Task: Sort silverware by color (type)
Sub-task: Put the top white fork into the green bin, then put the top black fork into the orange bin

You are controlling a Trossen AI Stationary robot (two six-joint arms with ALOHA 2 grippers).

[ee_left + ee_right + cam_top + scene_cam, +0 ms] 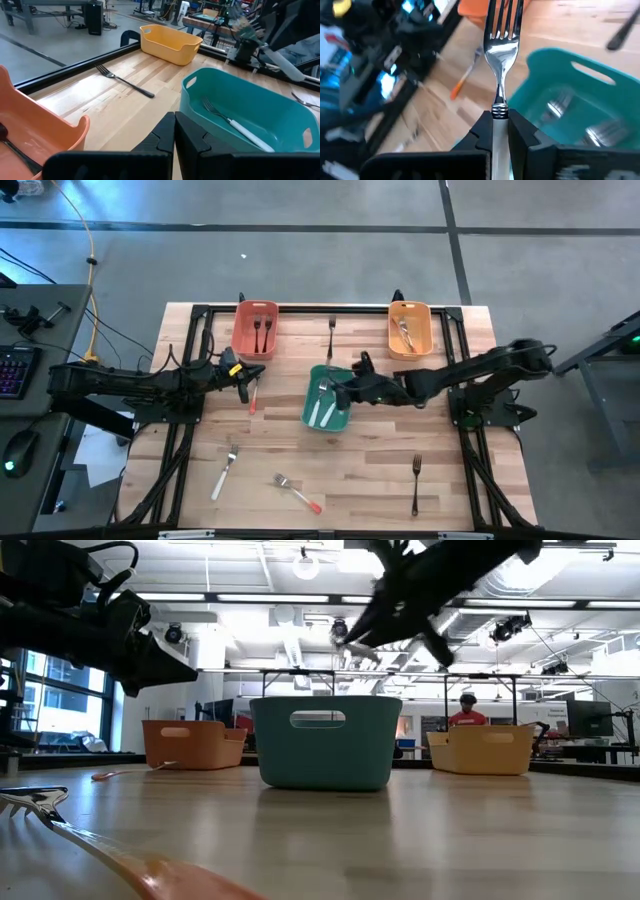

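My right gripper (pixel 343 392) (pixel 500 120) hangs over the teal bin (pixel 326 420) and is shut on a white-handled fork (pixel 502 35). In the bin lie other white-handled pieces (pixel 320 408) (pixel 235 125). My left gripper (pixel 243 376) (pixel 174 135) is shut and holds nothing, between the salmon bin (pixel 240 340) and the teal bin. An orange-handled piece (pixel 253 396) lies flat on the table just beside it. Two dark forks (pixel 262 330) lie in the salmon bin, and silvery pieces (pixel 405 332) in the orange bin (pixel 425 330). My right gripper pinches the fork's white handle (pixel 500 142) between its two fingers, just behind the metal collar at the neck. The fork lies along the fingers, and its tines stick out past the fingertips toward the table's left. It is lifted clear, above the teal bin's edge.
Loose on the table are a dark fork (pixel 331 335) near the far edge, a white-handled fork (pixel 224 475), an orange-handled fork (pixel 297 492) (pixel 100 850) and a dark fork (pixel 416 483) toward the near edge. A person (pixel 467 712) shows in the room beyond.
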